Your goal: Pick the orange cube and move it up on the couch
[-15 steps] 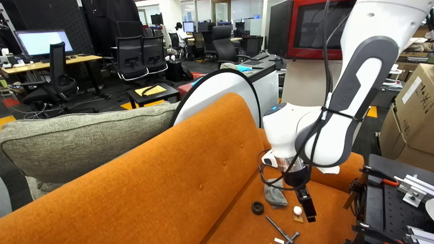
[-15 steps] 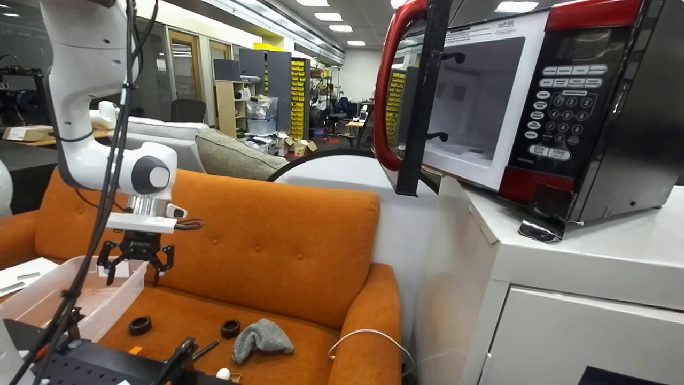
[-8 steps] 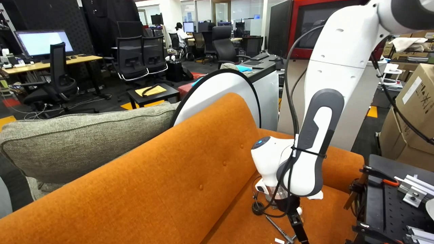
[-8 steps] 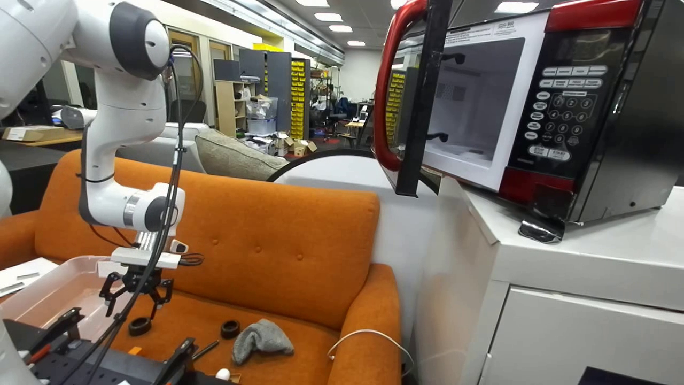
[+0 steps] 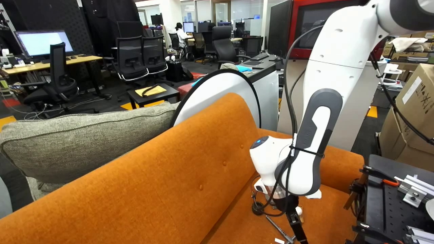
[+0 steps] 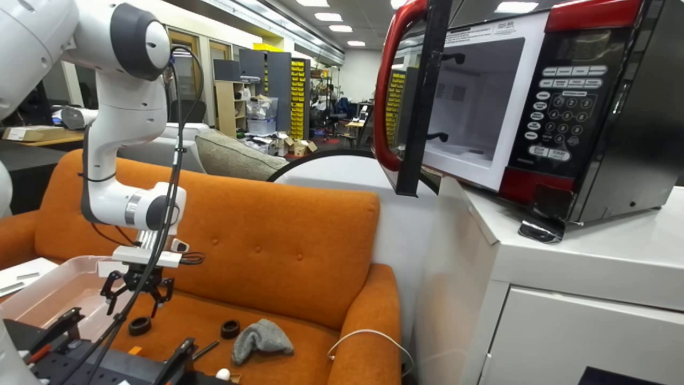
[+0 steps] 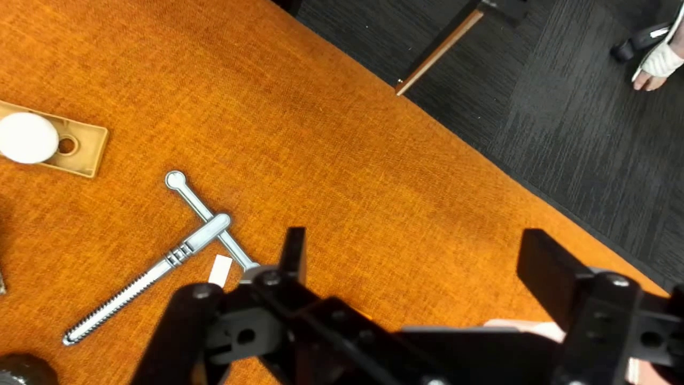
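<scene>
The orange couch shows in both exterior views [image 5: 203,162] [image 6: 278,235], and its seat fills most of the wrist view [image 7: 347,160]. A small bright orange piece [image 6: 135,351], likely the orange cube, lies on the seat in an exterior view, partly hidden behind the black table. In the wrist view only a thin orange edge [image 7: 363,313] shows past the gripper's linkage; I cannot tell if it is the cube. My gripper [image 7: 414,235] is open with nothing between its fingers. It points down above the seat in both exterior views [image 6: 132,314] [image 5: 300,235], its tips at the frame's bottom edge in one.
A clear plastic bin [image 6: 53,305] stands beside the gripper. Black rings [image 6: 140,325] [image 6: 230,329], a grey cloth [image 6: 262,339], a metal T-handled screw [image 7: 206,235] and a white knob [image 7: 28,138] on a tan plate lie on the seat. A black table [image 6: 128,369] stands in front.
From one second to half a second ago, the arm lowered the open gripper towards the seat. Since then it has barely moved. The objects on the couch lie as before.
</scene>
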Controlling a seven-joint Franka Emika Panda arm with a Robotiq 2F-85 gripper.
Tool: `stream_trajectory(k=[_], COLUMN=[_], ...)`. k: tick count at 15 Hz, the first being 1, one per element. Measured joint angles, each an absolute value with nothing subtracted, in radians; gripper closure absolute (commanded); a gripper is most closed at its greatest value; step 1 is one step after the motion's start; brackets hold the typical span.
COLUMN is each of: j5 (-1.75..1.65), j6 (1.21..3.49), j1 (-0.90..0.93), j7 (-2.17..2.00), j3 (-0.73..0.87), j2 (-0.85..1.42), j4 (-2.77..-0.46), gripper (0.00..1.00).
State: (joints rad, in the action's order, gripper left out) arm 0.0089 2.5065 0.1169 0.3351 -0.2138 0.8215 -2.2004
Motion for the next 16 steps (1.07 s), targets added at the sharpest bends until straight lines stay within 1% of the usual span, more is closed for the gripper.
stream_trajectory(k=[3, 6, 11, 16], j5=[0.009, 0.009, -0.056, -0.094], j6=[2.528, 2.601, 2.679, 2.718], j1=[0.11, 0.086, 0.095, 0.144], j7=[0.341, 0.376, 0.388, 0.333], j3=[-0.227, -0.257, -0.253, -0.222], j2=[0.832, 0.892, 1.073, 1.247], j4=[-2.196, -2.148, -1.997, -1.839], gripper=[0.0, 0.0, 0.0, 0.0])
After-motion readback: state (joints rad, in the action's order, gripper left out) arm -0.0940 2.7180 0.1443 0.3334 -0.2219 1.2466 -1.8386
